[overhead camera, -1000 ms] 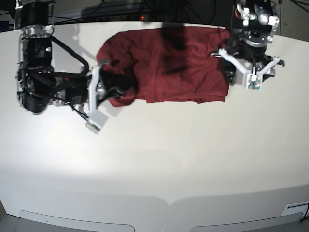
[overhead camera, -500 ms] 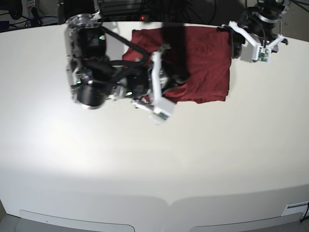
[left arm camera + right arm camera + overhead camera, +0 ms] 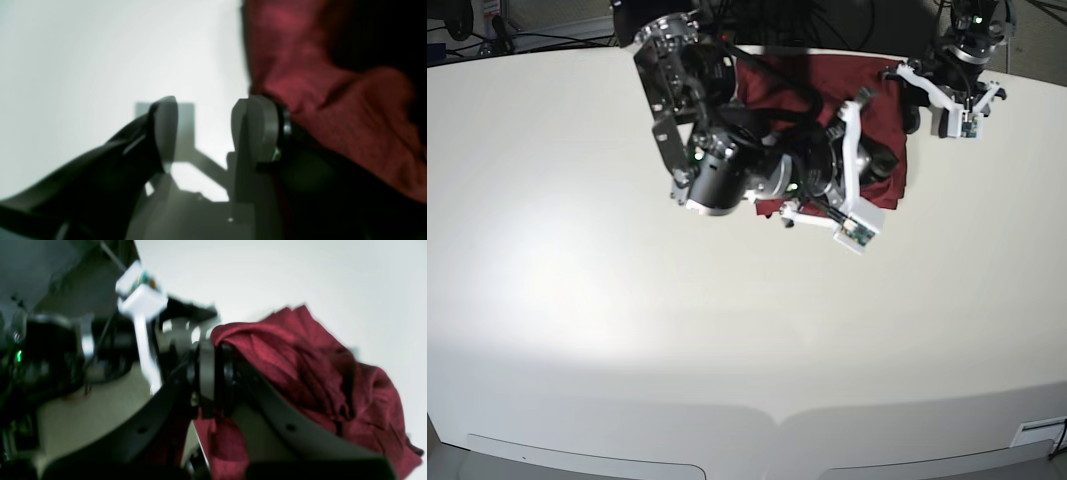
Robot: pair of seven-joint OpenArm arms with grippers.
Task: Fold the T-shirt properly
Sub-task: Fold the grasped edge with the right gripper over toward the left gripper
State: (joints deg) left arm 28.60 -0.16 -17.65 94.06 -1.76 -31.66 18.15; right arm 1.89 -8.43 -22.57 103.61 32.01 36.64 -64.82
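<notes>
The right gripper, clamped on the soft dark red long-sleeved T-shirt, has carried its end across towards the white table's far right corner, so a fold is being laid. The left gripper stands open and empty beside the cloth. The arm hides most of the fold.

1 maroon T-shirt lies on 1 white table, with 2 robot arms over it: 1 left gripper, 1 right gripper.
</notes>
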